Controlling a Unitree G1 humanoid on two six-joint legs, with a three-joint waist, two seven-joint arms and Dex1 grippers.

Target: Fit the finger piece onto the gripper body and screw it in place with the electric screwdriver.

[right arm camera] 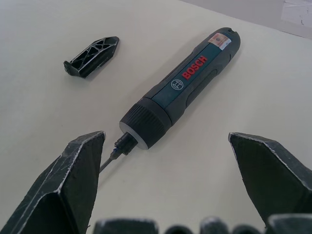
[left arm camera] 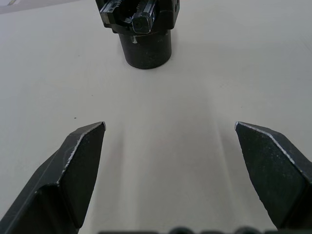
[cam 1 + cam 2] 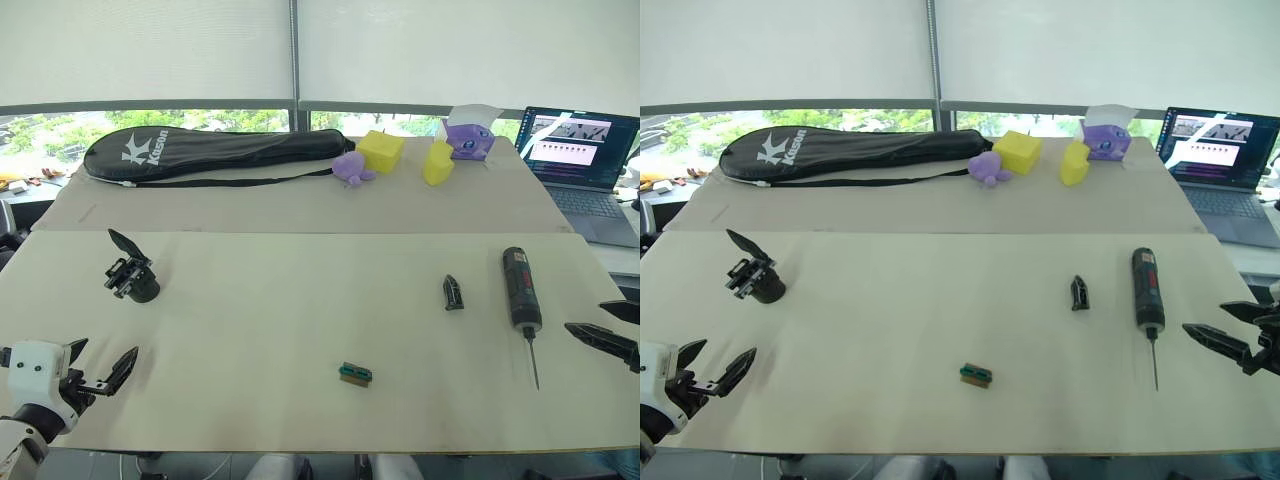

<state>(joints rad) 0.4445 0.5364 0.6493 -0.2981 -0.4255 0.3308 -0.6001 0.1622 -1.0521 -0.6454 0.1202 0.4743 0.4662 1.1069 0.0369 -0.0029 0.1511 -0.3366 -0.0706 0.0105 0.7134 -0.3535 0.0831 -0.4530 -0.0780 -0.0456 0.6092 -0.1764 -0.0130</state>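
at the table's near left edge, the left gripper (image 3: pixel 100 365) hangs with fingers spread, empty; the gripper body (image 3: pixel 133 276) lies just beyond it, apart. near the right edge, the right gripper (image 3: pixel 1230 328) is likewise spread and empty, the electric screwdriver (image 3: pixel 521 289) just beside it, untouched. the finger piece (image 3: pixel 453 292) lies left of the screwdriver, apart.

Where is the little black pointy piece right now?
The finger piece lies on the table's right side in the head views, just left of the electric screwdriver and apart from it, up and right of the small green-brown block.
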